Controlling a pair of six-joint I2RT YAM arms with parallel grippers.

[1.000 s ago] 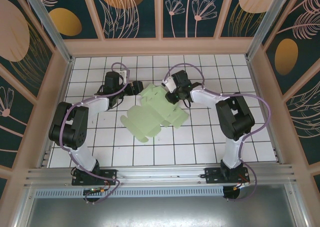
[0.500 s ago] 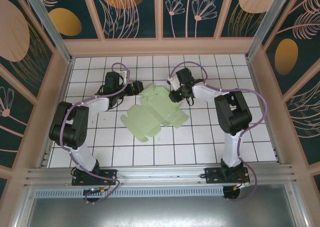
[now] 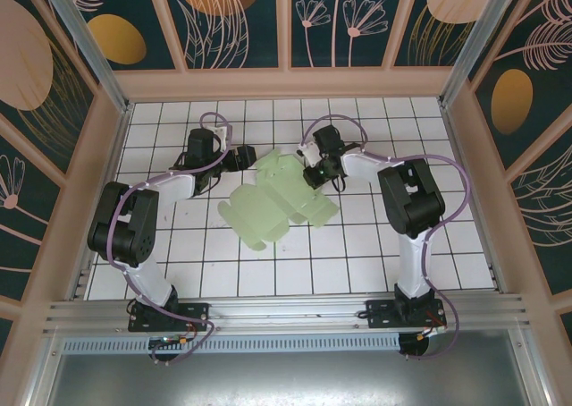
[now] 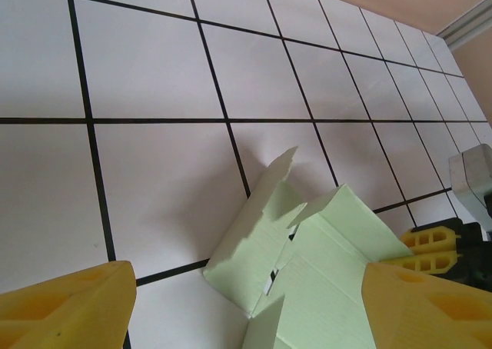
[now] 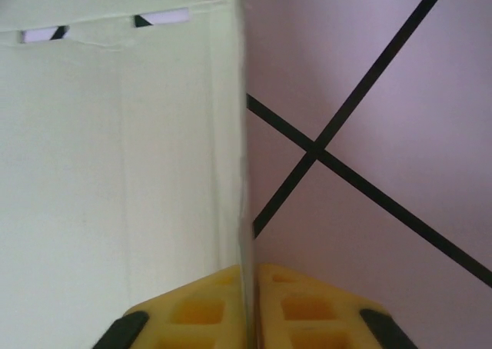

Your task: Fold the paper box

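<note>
White tiled table point(image 3: 179, 254), pale green paper box point(image 3: 268, 211) lying mid-table

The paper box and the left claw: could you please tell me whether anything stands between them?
Nothing visible does: the open left claw faces the paper box and its raised flaps directly, while the right claw pinches its opposite edge.

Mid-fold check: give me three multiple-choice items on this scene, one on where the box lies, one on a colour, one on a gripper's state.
1. Where is the box?
A. mid-way across the table
B. by the arm bases
C. against the right wall

2. What colour are the right gripper's fingers?
A. black
B. yellow
C. green

3. The right gripper is:
A. open above the box
B. shut on nothing
C. shut on the box's edge

Answers: A, it lies on the middle tiles; B, yellow pads show in the right wrist view; C, the card edge stands between its closed fingers.
</note>
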